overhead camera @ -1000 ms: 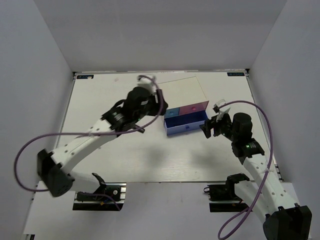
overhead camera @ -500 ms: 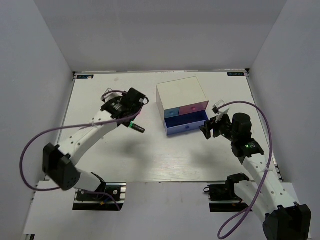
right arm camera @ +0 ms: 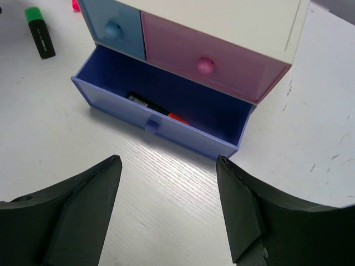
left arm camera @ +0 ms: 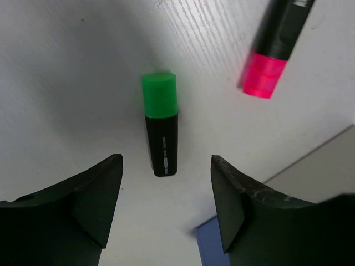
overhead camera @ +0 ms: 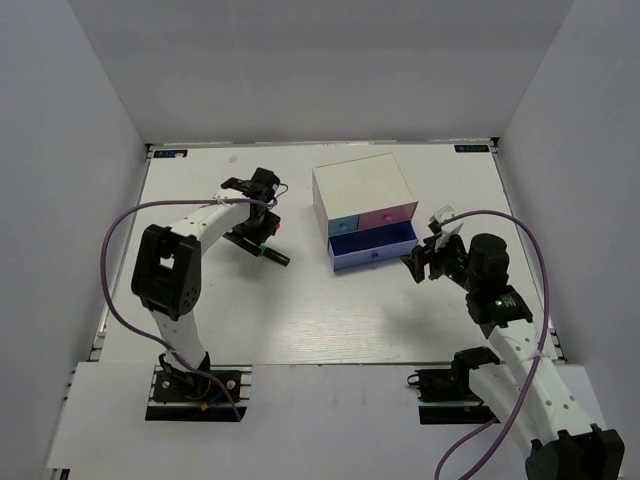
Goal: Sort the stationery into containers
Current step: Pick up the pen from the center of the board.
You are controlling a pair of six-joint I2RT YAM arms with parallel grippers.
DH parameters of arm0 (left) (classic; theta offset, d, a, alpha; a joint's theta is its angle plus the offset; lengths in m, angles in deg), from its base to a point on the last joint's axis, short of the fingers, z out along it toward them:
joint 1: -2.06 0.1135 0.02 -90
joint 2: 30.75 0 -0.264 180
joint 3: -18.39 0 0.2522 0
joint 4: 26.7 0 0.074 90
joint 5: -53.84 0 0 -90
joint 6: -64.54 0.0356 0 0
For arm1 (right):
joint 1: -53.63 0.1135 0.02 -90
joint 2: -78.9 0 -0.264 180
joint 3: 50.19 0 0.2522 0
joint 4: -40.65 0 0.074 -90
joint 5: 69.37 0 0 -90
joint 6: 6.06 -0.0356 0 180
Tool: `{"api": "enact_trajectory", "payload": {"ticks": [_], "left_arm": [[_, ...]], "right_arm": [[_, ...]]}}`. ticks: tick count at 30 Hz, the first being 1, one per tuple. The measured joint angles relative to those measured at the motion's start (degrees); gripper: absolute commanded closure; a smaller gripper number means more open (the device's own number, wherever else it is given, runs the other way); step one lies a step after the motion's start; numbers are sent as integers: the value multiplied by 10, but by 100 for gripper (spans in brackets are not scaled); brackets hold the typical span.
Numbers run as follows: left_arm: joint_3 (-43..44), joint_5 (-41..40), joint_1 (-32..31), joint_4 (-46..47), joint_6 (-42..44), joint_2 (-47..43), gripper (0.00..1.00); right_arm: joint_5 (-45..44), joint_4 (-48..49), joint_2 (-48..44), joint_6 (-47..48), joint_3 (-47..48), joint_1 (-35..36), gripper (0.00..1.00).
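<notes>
The green-capped highlighter lies on the table left of the box, and shows in the top view and the right wrist view. The pink-capped highlighter lies just beyond it. My left gripper hovers open above the green one, touching nothing; from above it sits left of the box. The wide blue-purple drawer is pulled open with the orange-capped highlighter inside. My right gripper is open and empty in front of it. The grey block and pink gadget are out of view.
The white-topped box stands at the middle back of the table, its light-blue drawer and pink drawer shut. White walls enclose the table on three sides. My right gripper is right of the open drawer.
My left arm has swung from over the box to the left, uncovering the box, and now hangs over the two highlighters. My right arm has shifted slightly toward the near edge.
</notes>
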Motion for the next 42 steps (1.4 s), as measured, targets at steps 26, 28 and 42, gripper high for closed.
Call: {"api": "enact_trajectory", "payload": {"ticks": [26,28,42], "left_arm": [[16,35,8,11,53,96,36],[14,35,8,16,54,96,38],[-5,35,8,21,56,96,35]], "right_arm": [[-2,1,4,-10,-18,0,25],[-2,1,4,-10,-18,-1,25],[-2,1,4,-16,-18,0,25]]}}
